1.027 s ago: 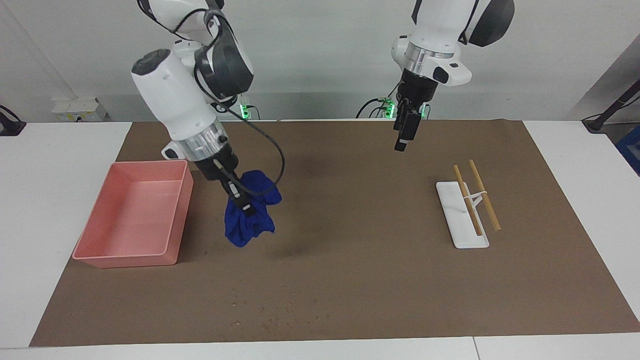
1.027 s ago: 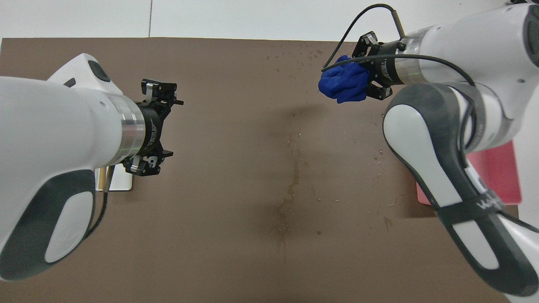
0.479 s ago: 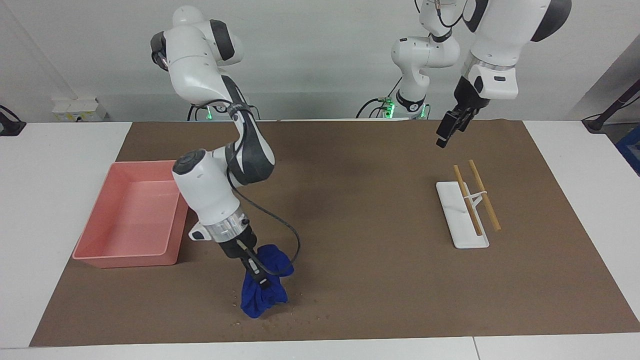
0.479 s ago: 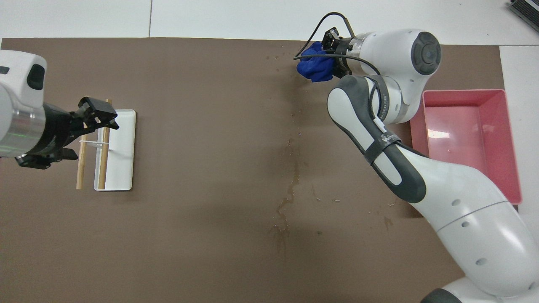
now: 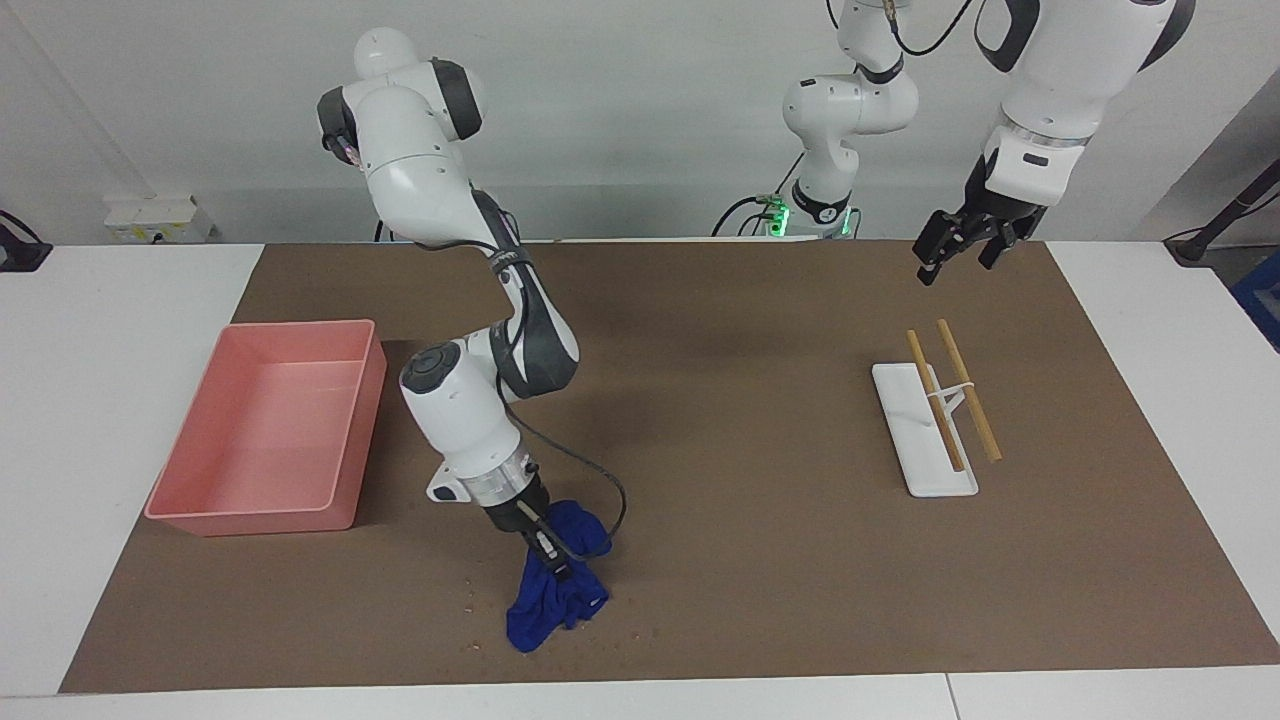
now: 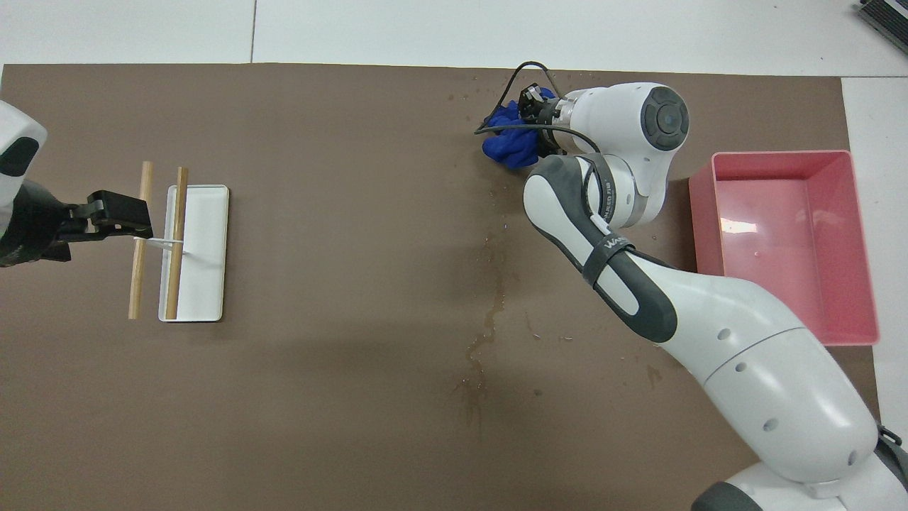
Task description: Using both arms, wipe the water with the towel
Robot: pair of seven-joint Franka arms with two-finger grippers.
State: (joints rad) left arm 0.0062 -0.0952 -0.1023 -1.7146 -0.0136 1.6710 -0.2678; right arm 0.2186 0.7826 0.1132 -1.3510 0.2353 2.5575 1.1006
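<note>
High cam facing robots, overhead cam looking steeply down, both share mat (image 5: 760, 480)

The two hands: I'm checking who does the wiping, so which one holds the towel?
The right hand, shut on the blue towel down on the mat; the left hand hangs open and empty.

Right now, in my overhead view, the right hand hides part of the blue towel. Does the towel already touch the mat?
Observer: Yes. In the facing view the lower end of the towel lies on the mat, with the right hand shut on its upper part.
Operator: The left hand seems to lie on the sticks. Is it touching them?
Observer: No. It hangs open, high in the air, well apart from the sticks and the white tray.
</note>
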